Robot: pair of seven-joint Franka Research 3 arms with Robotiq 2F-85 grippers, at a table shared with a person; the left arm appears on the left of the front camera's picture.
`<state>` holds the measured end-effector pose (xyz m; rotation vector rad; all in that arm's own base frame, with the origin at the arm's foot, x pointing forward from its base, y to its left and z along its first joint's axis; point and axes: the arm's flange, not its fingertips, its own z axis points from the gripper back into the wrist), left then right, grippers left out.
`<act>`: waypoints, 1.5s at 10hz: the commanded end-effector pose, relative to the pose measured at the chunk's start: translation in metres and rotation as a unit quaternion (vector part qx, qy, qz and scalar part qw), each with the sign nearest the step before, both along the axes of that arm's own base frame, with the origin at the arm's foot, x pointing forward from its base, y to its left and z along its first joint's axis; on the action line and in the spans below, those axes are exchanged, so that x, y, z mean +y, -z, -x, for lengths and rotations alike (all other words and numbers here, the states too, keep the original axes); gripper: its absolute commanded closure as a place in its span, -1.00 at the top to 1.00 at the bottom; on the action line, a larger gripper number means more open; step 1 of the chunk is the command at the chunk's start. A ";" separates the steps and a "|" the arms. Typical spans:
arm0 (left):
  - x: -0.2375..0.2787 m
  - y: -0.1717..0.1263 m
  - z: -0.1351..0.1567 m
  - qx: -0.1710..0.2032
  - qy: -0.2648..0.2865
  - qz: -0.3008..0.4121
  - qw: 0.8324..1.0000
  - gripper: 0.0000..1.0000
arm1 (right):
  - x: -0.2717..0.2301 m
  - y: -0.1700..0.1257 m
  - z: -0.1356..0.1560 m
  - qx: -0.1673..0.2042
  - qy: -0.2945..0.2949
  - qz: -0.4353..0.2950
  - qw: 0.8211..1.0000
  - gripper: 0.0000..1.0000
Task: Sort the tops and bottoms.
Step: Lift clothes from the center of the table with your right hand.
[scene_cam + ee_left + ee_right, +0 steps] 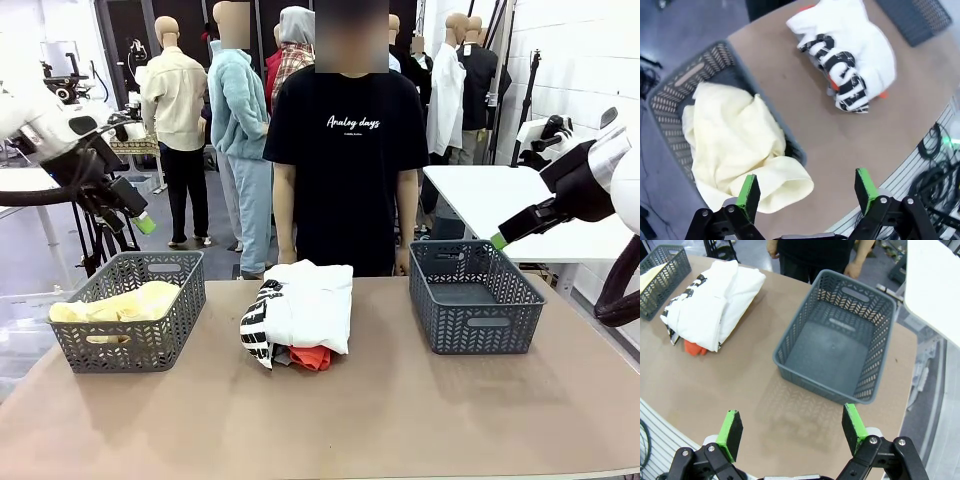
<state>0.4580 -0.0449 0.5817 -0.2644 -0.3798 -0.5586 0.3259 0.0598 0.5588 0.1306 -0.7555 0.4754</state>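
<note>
Clothes pile [300,315]: a folded stack is set on the table [400,420], well ahead of both sets of jaws, between the two baskets. A white piece [320,300] is laid on top, a black-and-white patterned piece [842,75] is bunched along one edge, and an orange-red piece [692,347] is seen poking out underneath. A yellow piece [735,145] is lying in the left basket [670,100], just beyond the left gripper [807,187], with one fold hung over the rim between the jaws. The right basket [815,385] is found just ahead of the right gripper [792,425], with nothing in it. Both grippers are spread wide and raised off the table; nothing is held. Handling, as judged: light, limp cloth, expected to sag and unfold once lifted; not fragile. The white piece is best pinched at a thick folded edge on the side nearest the jaws, shallow enough that only that piece is taken. The piece underneath may be dragged along.
</note>
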 end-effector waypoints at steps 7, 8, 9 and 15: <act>-0.035 -0.008 0.027 -0.093 0.009 -0.062 0.994 0.97 | 0.000 0.002 -0.001 0.003 -0.004 -0.004 1.000 1.00; -0.035 -0.013 0.026 -0.095 0.044 -0.069 0.992 0.97 | 0.000 0.002 -0.001 0.003 -0.004 -0.004 1.000 1.00; -0.035 -0.013 0.026 -0.095 0.044 -0.069 0.992 0.97 | 0.000 0.002 -0.001 0.003 -0.004 -0.004 1.000 1.00; -0.035 -0.013 0.026 -0.095 0.044 -0.069 0.992 0.97 | 0.048 -0.026 -0.012 -0.029 -0.086 -0.025 0.996 1.00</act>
